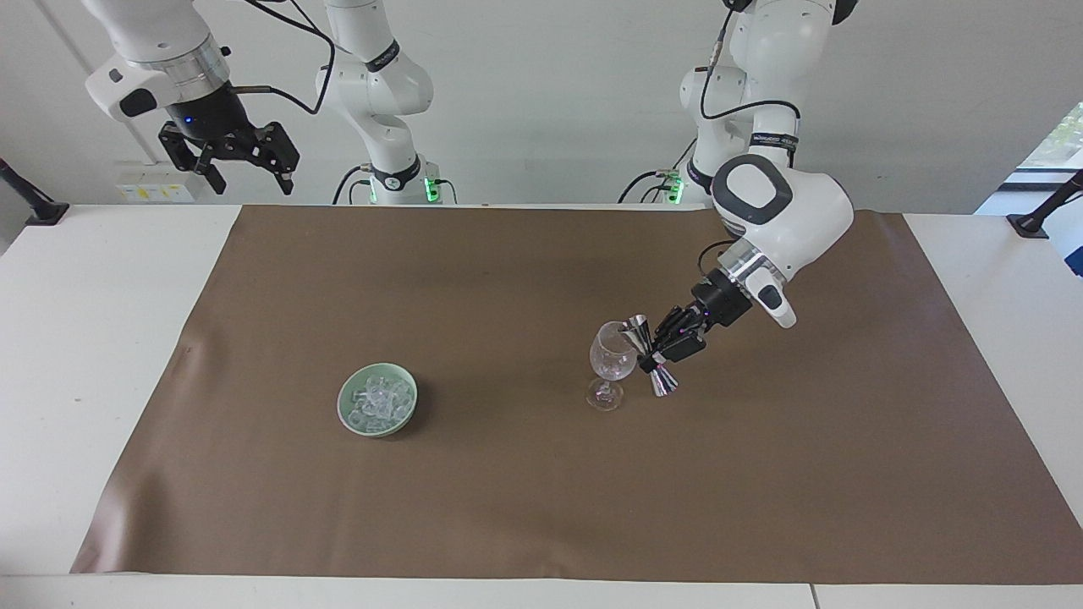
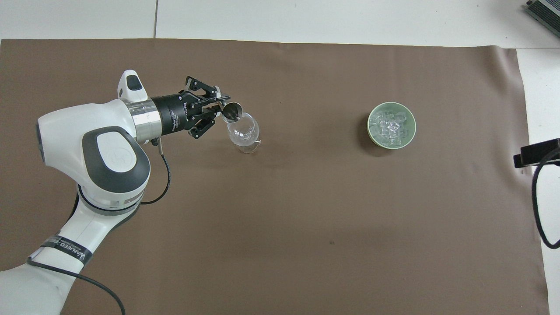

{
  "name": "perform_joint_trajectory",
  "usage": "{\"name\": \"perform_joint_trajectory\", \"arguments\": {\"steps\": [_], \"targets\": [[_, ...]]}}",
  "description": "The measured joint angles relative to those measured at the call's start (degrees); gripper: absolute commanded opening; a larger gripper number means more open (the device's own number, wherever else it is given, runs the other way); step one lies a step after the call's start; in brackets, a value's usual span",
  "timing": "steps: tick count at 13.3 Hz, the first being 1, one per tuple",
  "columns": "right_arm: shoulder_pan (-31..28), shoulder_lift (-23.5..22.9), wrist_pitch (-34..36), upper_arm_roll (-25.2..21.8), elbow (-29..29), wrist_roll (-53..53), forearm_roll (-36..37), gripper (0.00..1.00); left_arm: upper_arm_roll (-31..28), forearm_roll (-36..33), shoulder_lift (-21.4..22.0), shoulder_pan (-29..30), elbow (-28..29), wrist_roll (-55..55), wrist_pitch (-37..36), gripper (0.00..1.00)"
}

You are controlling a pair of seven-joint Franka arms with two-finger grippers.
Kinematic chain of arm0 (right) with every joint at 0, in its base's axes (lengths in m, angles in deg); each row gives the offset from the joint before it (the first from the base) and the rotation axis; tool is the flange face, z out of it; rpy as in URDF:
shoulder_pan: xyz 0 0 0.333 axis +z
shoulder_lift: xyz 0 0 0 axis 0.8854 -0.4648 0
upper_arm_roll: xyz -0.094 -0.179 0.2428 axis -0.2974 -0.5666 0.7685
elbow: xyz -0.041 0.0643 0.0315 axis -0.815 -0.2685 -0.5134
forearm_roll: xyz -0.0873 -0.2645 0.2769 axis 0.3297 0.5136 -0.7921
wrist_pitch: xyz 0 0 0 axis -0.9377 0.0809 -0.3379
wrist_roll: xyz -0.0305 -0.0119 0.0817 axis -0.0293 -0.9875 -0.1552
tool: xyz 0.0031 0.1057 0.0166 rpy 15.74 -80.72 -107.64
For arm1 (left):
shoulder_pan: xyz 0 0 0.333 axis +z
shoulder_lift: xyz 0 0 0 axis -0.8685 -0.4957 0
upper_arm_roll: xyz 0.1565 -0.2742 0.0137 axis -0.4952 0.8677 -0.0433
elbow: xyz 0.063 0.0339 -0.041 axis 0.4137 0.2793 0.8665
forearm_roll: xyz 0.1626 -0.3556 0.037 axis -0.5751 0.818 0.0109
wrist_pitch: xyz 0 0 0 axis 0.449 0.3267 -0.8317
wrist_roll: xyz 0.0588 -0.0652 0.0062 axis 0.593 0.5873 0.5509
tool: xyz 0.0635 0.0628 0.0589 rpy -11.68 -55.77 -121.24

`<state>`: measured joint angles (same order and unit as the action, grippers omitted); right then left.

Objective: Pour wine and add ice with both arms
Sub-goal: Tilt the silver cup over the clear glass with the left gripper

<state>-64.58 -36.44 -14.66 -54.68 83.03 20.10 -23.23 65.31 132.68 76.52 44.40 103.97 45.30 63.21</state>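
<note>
A white table (image 1: pixel 85 338) carries a wide brown mat (image 1: pixel 508 491) that covers most of its top, its edge at the right arm's end slightly rippled; a plain pale wall rises at the robots' end, with a black clamp post (image 1: pixel 30 199) at each of the two table corners there and a strip of window at the left arm's end. Toward the right arm's end of the mat stands a pale green bowl (image 1: pixel 345 417), and in it lies the ice (image 1: pixel 377 399), a whitish heap of clear chunks that fills the bowl's hollow. Well apart from it, toward the left arm's end, a clear stemmed glass (image 1: pixel 612 359) stands upright on the mat; whether it holds any liquid cannot be told. The left gripper (image 1: pixel 656 350) is clamped on the waist of a silver double-ended jigger (image 1: pixel 650 353), which is tilted so that its upper cup leans against or just over the glass's rim, its mouth turned toward the bowl of the glass, while its lower cup hangs above the mat just beside the glass's foot. The right gripper (image 1: pixel 250 173) waits high in the air over the table's edge at the right arm's end, its fingers spread apart and holding nothing
</note>
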Motion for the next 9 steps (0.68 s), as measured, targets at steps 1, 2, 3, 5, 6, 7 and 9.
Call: {"name": "perform_joint_trajectory", "arguments": {"steps": [1,2,3,5,6,7,9], "targets": [[0.0,0.0,0.0,0.0,0.0,0.0,0.0,1.00,0.0,0.0,0.0,0.0,0.0,0.6,0.0,0.00],[0.0,0.0,0.0,0.0,0.0,0.0,0.0,1.00,0.0,0.0,0.0,0.0,0.1,1.0,0.1,0.00],[0.0,0.0,0.0,0.0,0.0,0.0,0.0,1.00,0.0,-0.1,0.0,0.0,0.1,1.4,0.2,0.00],[0.0,0.0,0.0,0.0,0.0,0.0,0.0,1.00,0.0,-0.1,0.0,-0.1,0.2,2.4,0.6,0.00],[0.0,0.0,0.0,0.0,0.0,0.0,0.0,1.00,0.0,-0.1,0.0,-0.1,0.2,2.8,0.7,0.00],[0.0,0.0,0.0,0.0,0.0,0.0,0.0,1.00,0.0,-0.1,0.0,-0.1,0.2,3.3,1.0,0.00],[0.0,0.0,0.0,0.0,0.0,0.0,0.0,1.00,0.0,-0.1,0.0,-0.3,0.3,4.3,1.5,0.00]]}}
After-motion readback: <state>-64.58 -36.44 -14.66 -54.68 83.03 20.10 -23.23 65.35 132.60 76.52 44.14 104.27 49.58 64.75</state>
